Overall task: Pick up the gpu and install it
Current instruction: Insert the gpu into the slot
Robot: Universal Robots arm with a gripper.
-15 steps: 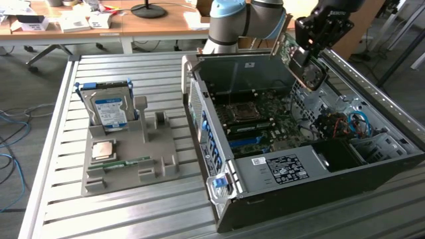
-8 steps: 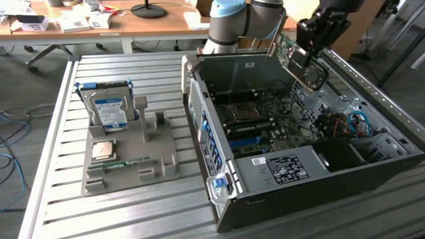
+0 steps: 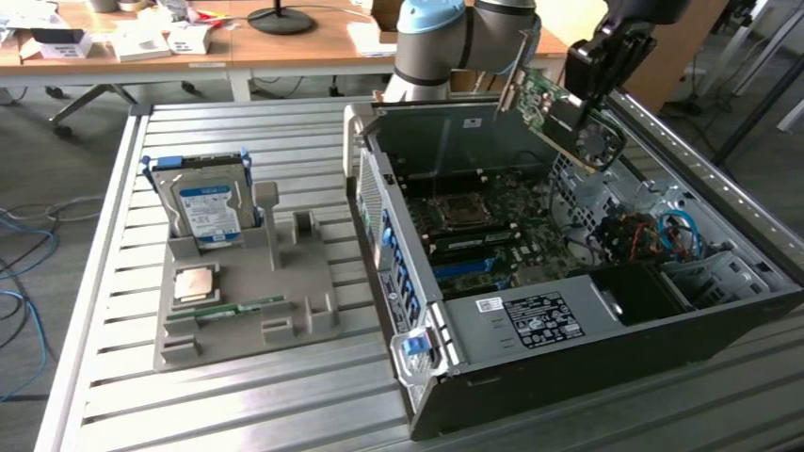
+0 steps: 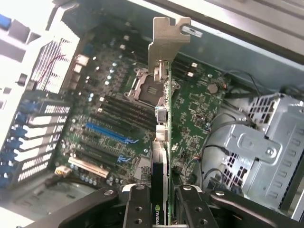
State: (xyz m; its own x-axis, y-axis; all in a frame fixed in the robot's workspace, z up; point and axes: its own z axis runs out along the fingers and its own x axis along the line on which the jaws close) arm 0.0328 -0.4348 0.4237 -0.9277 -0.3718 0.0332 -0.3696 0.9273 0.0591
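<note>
While the gripper (image 4: 164,209) pinches the one gpu (image 4: 162,118), seen edge-on above the one open computer case (image 3: 628,367), the card's gripped end is hidden between the fingers (image 4: 138,209); one hard drive (image 3: 207,207) stands in the grey tray (image 3: 301,315), well apart.

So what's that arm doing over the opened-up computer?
The robot arm's fingers are clamped on a graphics card, holding it tilted in the air above the open computer case. The card hangs over the main board and is not yet plugged in. On the exterior view's left, a hard drive stands in a grey holder on the table.
</note>
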